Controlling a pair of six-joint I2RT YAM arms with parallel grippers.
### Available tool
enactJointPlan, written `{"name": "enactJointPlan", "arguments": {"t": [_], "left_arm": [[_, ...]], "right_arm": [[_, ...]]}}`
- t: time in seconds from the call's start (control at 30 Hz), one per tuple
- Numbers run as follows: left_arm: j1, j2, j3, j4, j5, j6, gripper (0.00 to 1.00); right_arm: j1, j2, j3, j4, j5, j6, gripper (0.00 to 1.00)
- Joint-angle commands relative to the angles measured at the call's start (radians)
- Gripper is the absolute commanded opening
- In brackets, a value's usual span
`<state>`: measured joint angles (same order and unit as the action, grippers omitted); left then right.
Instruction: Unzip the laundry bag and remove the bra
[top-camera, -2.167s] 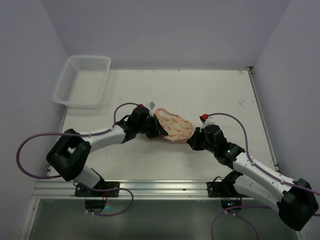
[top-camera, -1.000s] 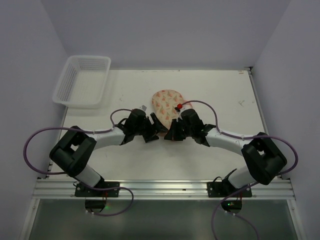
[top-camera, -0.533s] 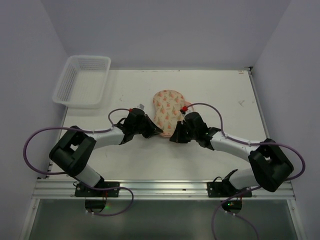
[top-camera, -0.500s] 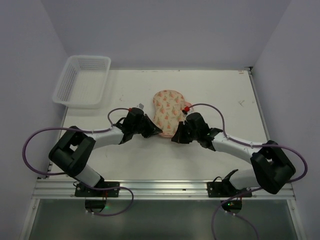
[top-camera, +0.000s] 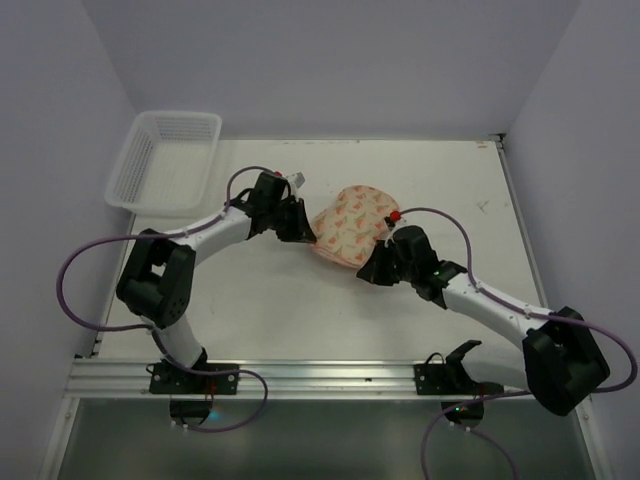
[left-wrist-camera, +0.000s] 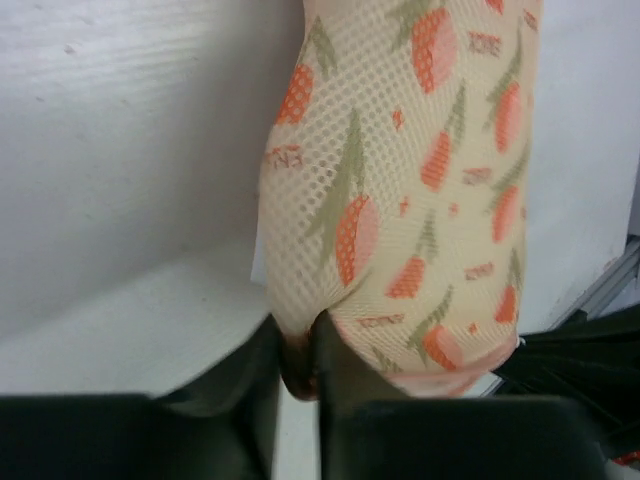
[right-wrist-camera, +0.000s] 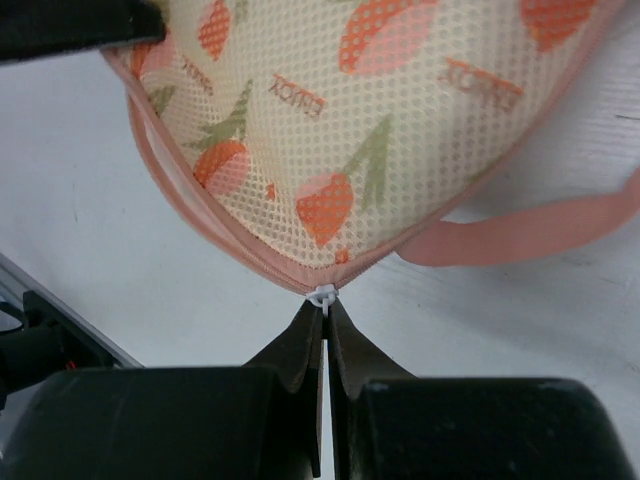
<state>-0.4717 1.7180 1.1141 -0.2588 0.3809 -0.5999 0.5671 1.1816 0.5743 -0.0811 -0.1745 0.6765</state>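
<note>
The laundry bag (top-camera: 350, 224), a cream-peach mesh pouch with orange print and pink trim, lies mid-table between both arms. My left gripper (top-camera: 303, 232) is shut on the bag's left edge; in the left wrist view (left-wrist-camera: 300, 365) a fold of its fabric (left-wrist-camera: 400, 180) is pinched between the fingers. My right gripper (top-camera: 374, 270) is shut on the white zipper pull (right-wrist-camera: 323, 297) at the bag's near-right edge, where the pink zipper trim (right-wrist-camera: 190, 215) meets. A pink loop (right-wrist-camera: 520, 235) lies beside it. The zipper looks closed. The bra is hidden.
A white plastic lattice basket (top-camera: 165, 160) stands at the back left corner. The table's near edge has a metal rail (top-camera: 300, 375) with the arm bases. Purple cables loop beside both arms.
Both grippers have moved with the bag: it shifted right and back and turned. My left arm has stretched farther back; my right gripper has drawn to the bag's near-right edge.
</note>
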Motion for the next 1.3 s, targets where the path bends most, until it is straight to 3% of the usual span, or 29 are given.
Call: {"name": "enactJointPlan", "arguments": {"t": [0.0, 0.07, 0.1, 0.13, 0.3, 0.47, 0.57, 0.67, 0.77, 0.87, 0.9, 1.0, 1.03, 1.13, 1.27], "left_arm": [[0.085, 0.072, 0.111, -0.128, -0.137, 0.114, 0.29], [0.091, 0.084, 0.124, -0.119, -0.103, 0.074, 0.54], [0.091, 0.081, 0.113, -0.103, -0.093, 0.033, 0.78], [0.093, 0.075, 0.104, -0.097, -0.079, 0.014, 0.83], [0.094, -0.064, -0.028, -0.028, -0.027, -0.145, 0.97], [0.079, -0.230, -0.329, 0.188, 0.001, -0.385, 1.00], [0.024, -0.265, -0.410, 0.329, -0.019, -0.491, 1.00], [-0.042, -0.236, -0.398, 0.362, -0.072, -0.521, 0.96], [-0.068, -0.225, -0.396, 0.383, -0.111, -0.549, 0.86], [-0.074, -0.238, -0.404, 0.379, -0.149, -0.554, 0.62], [-0.073, -0.242, -0.414, 0.369, -0.155, -0.554, 0.38], [-0.070, -0.253, -0.422, 0.327, -0.177, -0.531, 0.05], [-0.064, -0.255, -0.428, 0.314, -0.181, -0.523, 0.00], [-0.021, -0.268, -0.459, 0.291, -0.165, -0.494, 0.00], [0.039, -0.310, -0.476, 0.253, -0.135, -0.417, 0.00]], "right_arm": [[0.037, 0.076, 0.041, 0.030, -0.034, 0.034, 0.00], [0.056, 0.125, 0.068, 0.072, -0.065, 0.069, 0.00], [0.071, 0.151, 0.078, 0.127, -0.074, 0.098, 0.00], [0.080, 0.194, 0.096, 0.151, -0.080, 0.106, 0.00], [0.131, 0.286, 0.182, 0.227, -0.097, 0.101, 0.00], [0.160, 0.345, 0.236, 0.239, -0.085, 0.092, 0.00], [0.175, 0.363, 0.254, 0.242, -0.088, 0.090, 0.00], [0.195, 0.385, 0.271, 0.241, -0.089, 0.078, 0.00], [0.206, 0.400, 0.288, 0.231, -0.092, 0.069, 0.00], [0.212, 0.388, 0.282, 0.222, -0.082, 0.061, 0.00], [0.211, 0.380, 0.270, 0.213, -0.074, 0.060, 0.00], [0.211, 0.340, 0.234, 0.175, -0.039, 0.038, 0.00], [0.208, 0.311, 0.223, 0.166, -0.020, 0.026, 0.00], [0.186, 0.254, 0.161, 0.126, 0.041, -0.021, 0.00], [0.024, 0.124, 0.078, 0.029, 0.081, -0.025, 0.00]]}}
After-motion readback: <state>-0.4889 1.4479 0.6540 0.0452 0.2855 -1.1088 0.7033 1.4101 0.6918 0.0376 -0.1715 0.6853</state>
